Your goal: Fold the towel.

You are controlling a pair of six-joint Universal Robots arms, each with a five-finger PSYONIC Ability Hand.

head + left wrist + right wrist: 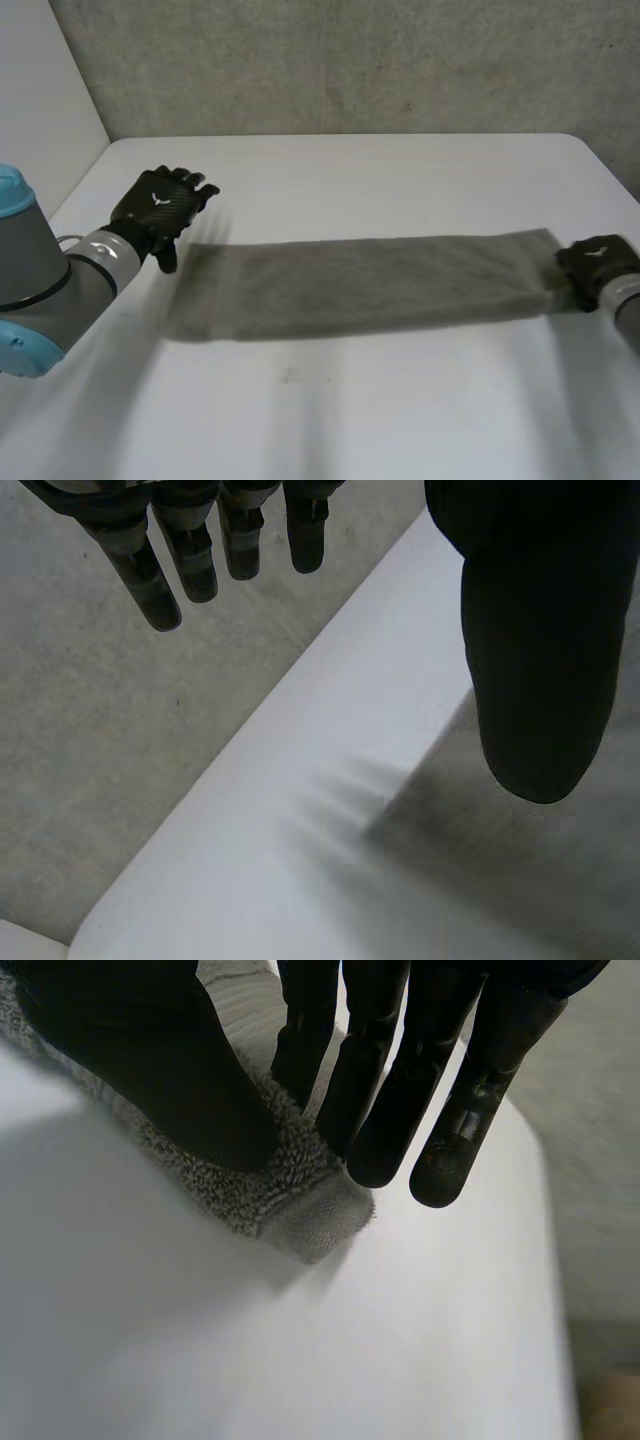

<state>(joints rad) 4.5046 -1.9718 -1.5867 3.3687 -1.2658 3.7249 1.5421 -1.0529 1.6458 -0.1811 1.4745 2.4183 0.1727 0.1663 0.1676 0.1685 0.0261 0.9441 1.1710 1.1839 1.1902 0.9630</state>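
Thumb and fingers (375, 1080) of your right hand (150, 1050) are closed on the towel (360, 285) at its right end. The thumb is pressed onto the looped pile with a finger behind it, so the cloth is pinched and not merely pinned down. 1 corner of the towel pokes out just past the thumb and moves with the hand just off the table (350, 420). That grip is not an anchor: it is moving this end quickly, and it is also the hold you would need to lift the end and carry it over.

From there the towel runs leftward as 1 long, narrow grey strip, lying flat across the middle of the white table. I judge from its narrowness that it is already doubled lengthwise, though no layered edge is plain enough to confirm it.

At the far end, your left hand (165, 205) hovers beside the strip's left end, at its rear corner. The fingers are straight and loosely spread, holding nothing. Its own wrist view puts the thumb above the towel's edge and the fingers out past it. That placement reads as an approach to the corner, not a grasp.

The likely next step is bringing 1 short end over to the other. With only 1 corner pinched on the right, expect the other corner to sag as you lift.
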